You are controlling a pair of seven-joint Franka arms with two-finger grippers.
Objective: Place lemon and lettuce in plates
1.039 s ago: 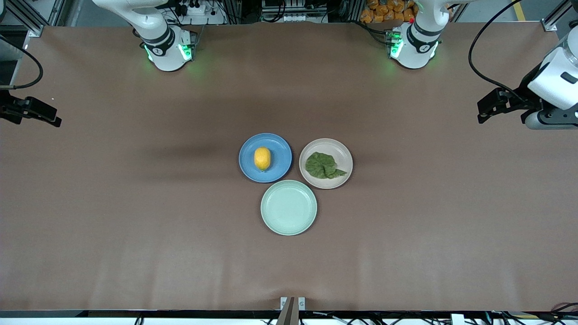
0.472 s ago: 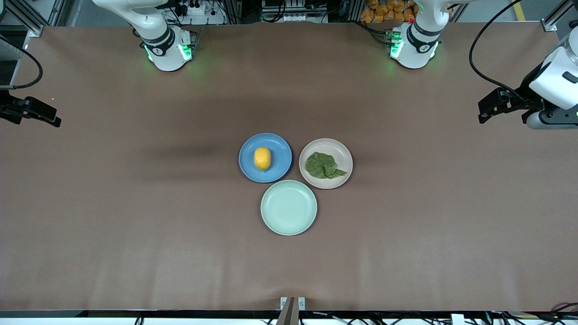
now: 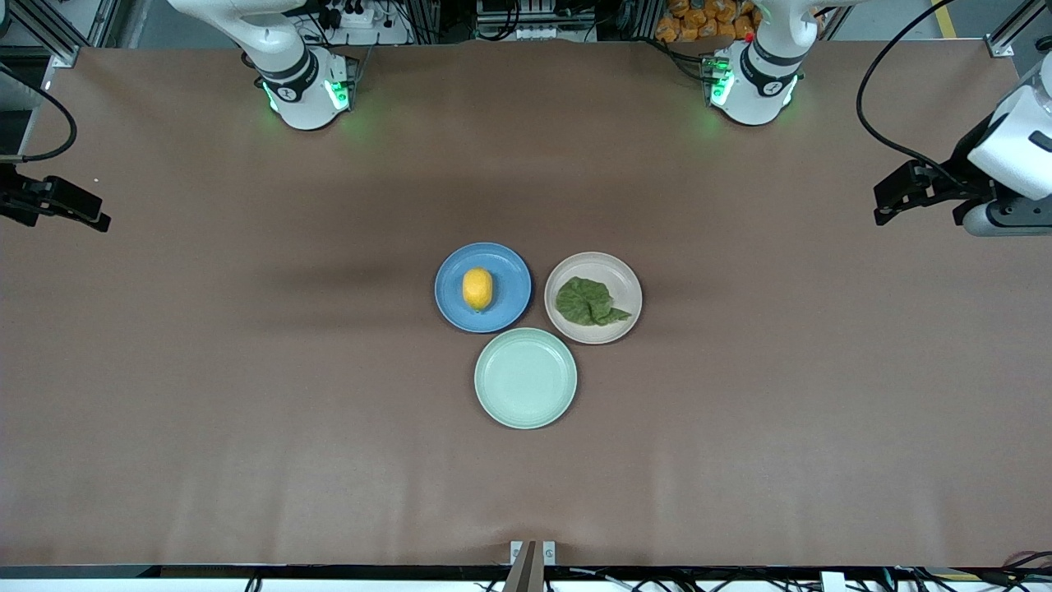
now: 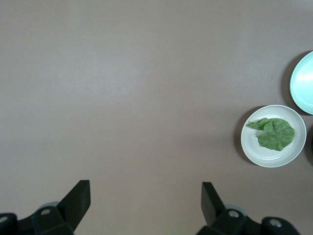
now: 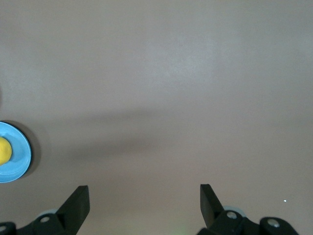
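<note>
Lemon (image 3: 477,289) lies on the blue plate (image 3: 509,306); lettuce (image 3: 588,301) lies flat on the pale pink-beige plate (image 3: 623,275) just beside it, toward the left arm's end. Mint-green plate (image 3: 525,378) sits nearer the front camera, close against both, with nothing on it. Left gripper (image 4: 145,196) hangs over bare brown tabletop (image 3: 246,395) at the left arm's end, fingers spread wide, nothing between them. Right gripper (image 5: 145,195) hangs over the tabletop at the right arm's end, fingers likewise wide and holding nothing.

The right wrist view's edge crops the blue plate (image 5: 14,152) and its lemon (image 5: 4,151).
</note>
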